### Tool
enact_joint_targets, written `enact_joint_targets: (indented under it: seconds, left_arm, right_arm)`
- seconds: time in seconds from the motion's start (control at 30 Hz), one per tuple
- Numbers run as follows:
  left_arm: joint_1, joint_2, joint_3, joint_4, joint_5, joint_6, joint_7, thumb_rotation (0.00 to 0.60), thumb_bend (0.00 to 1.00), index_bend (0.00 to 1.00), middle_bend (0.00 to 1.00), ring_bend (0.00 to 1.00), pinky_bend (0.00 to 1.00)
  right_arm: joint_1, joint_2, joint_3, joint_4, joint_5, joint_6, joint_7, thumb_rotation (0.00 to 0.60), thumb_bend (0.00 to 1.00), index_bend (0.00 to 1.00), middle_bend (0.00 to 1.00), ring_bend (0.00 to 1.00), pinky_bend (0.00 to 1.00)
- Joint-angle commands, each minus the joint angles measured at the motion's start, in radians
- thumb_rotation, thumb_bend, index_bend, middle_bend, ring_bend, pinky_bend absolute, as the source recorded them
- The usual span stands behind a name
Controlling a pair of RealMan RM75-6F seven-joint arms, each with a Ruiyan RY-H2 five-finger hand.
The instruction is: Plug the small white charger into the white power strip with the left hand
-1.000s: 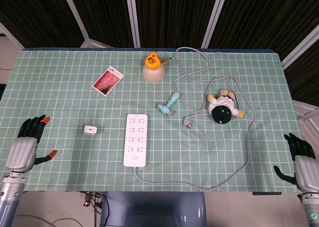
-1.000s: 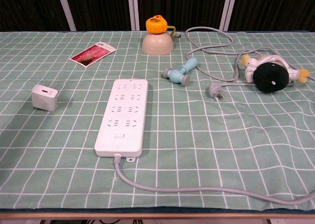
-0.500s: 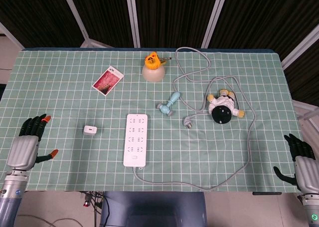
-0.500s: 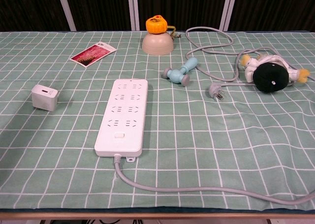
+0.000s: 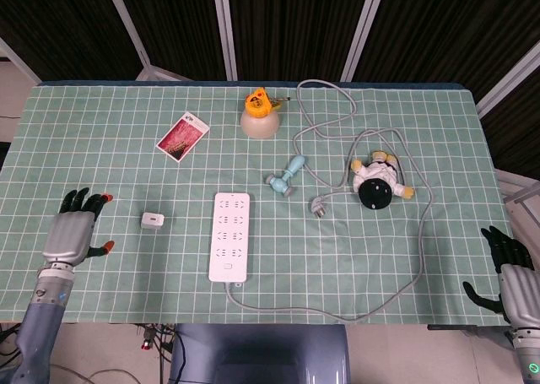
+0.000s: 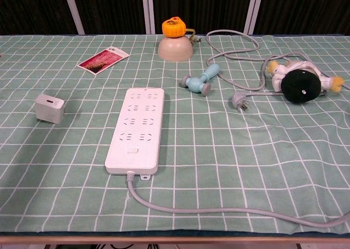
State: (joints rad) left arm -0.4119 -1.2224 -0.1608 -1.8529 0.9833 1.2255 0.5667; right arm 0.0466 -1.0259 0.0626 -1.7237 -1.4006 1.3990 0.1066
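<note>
On the table (image 5: 101, 160), covered by a green checked cloth, the white power strip (image 5: 229, 235) lies flat near the front edge. Left hand (image 5: 74, 235), fingers spread and holding nothing, sits at the table's left side. Right hand (image 5: 512, 276), likewise open-fingered and empty, sits at the far right. Small white charger (image 5: 153, 220) rests between left hand and strip, apart from both.

On a green checked cloth (image 5: 101, 164), the charger (image 5: 153, 221) sits left of the strip (image 5: 229, 236), apart from it. The left hand (image 5: 72, 232) hovers near the charger's left, fingers spread, empty. The right hand (image 5: 511, 270) hangs open at the cloth's right edge. The strip's grey cord (image 5: 337, 312) loops rightward.
</note>
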Motion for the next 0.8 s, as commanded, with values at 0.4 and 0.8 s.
enact_joint_targets:
  seconds: [0.4,0.8]
  left_arm:
    - [-0.259,-0.173,-0.067,0.041,-0.375,-0.047,0.32,0.6,0.21,0.34,0.33,0.06,0.03]
    - [-0.316,-0.228,-0.043,0.09,-0.439,-0.021,0.353,0.6,0.26,0.38,0.37,0.06,0.03]
  right_arm:
    - [0.002,0.004,0.001,-0.003,0.006,-0.009,0.017,0.6,0.35,0.0,0.0,0.0,0.0]
    - [0.002,0.004,0.003,-0.003,0.01,-0.01,0.02,0.6,0.35,0.0,0.0,0.0,0.0]
